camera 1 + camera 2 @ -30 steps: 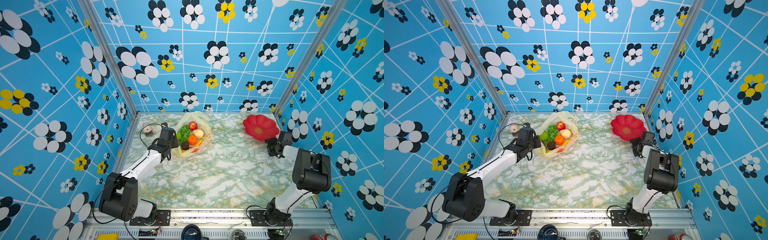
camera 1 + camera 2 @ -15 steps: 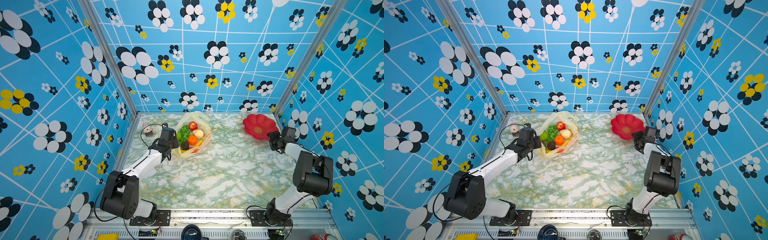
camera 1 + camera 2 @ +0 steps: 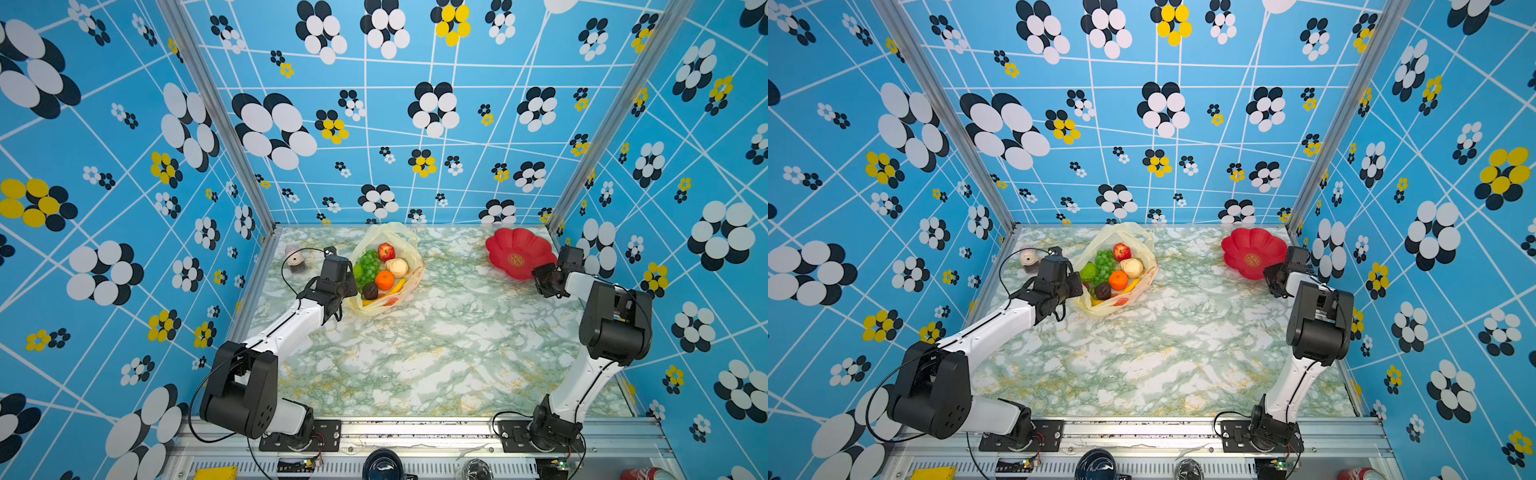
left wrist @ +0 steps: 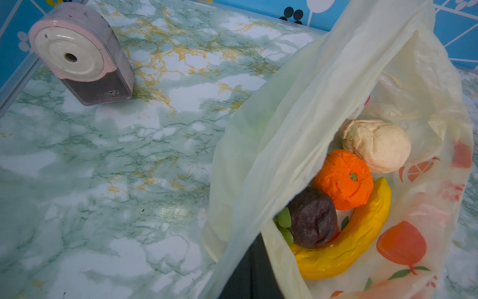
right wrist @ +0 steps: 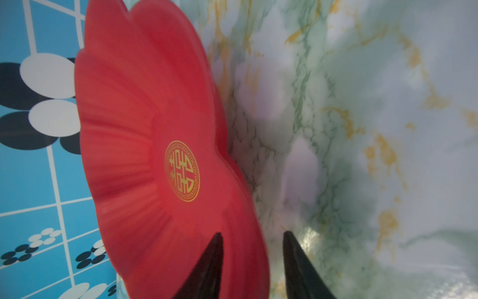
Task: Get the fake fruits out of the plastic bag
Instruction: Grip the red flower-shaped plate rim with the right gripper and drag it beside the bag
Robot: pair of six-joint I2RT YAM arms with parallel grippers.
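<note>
Lying open toward the back of the table [image 3: 415, 353], the plastic bag [image 3: 409, 245] is seen with the fake fruits [image 3: 384, 279] heaped inside it. Its left edge is pinched by the left gripper [image 3: 348, 291], jaws together. The right gripper [image 5: 253, 259] is held with jaws apart astride the rim of the red plate [image 5: 144, 116].

- plastic bag [image 4: 310, 103]: thin translucent pale-yellow film, crinkled, faint sheen.
- orange [image 4: 344, 178]: matt, rough, pitted skin.
- banana [image 4: 362, 233]: smooth moulded plastic, low sheen.
- dark brown piece [image 4: 313, 220]: wrinkled, slightly glossy.
- cream bulb [image 4: 377, 145]: matt, creased, speckled.
- grape bunch [image 3: 369, 265]: glossy green beads.
- bench [image 4: 103, 155]: smooth marble-print covering with glossy highlights.
- plate [image 5: 144, 103], far right corner: smooth red plastic, satin, ribbed, gilt emblem.
- pencil sharpener [image 4: 80, 54], far left corner: smooth pink plastic, smoky clear base, scuffed.
- front-edge rail [image 3: 415, 428]: brushed metal.
</note>
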